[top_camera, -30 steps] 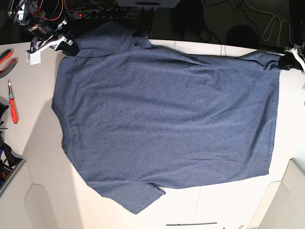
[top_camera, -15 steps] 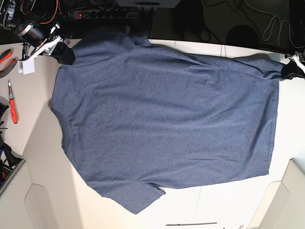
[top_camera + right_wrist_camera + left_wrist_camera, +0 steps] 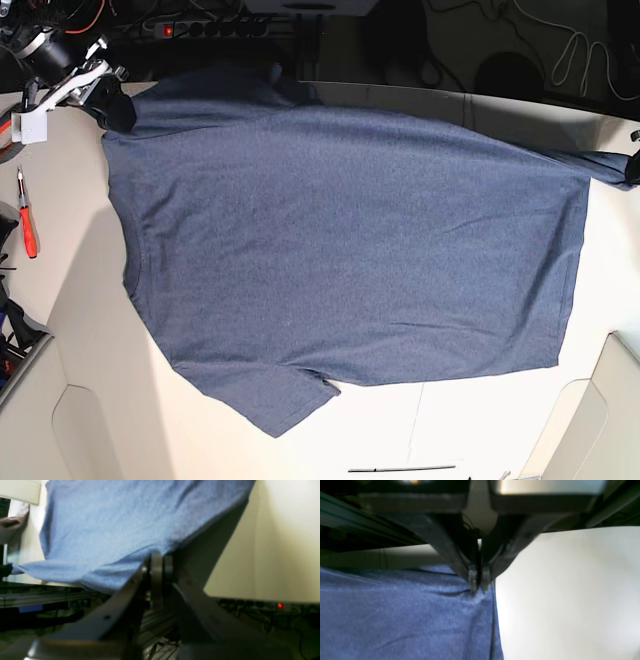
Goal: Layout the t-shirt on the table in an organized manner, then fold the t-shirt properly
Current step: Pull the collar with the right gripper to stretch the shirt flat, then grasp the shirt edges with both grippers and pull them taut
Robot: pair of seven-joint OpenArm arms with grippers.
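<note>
Across the off-white matte table (image 3: 60,330) the heathered navy-blue cotton t-shirt (image 3: 350,250) lay only partly flat (back side up), its far edge lifted by both grippers. Left gripper (image 3: 478,586) pinched its hem corner tight; right gripper (image 3: 158,562) was clamped on the shoulder edge, far side.

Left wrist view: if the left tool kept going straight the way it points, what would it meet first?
The t-shirt: the left tool is already shut on its edge fabric. Just beyond lies the table, though depth there is unclear.
</note>
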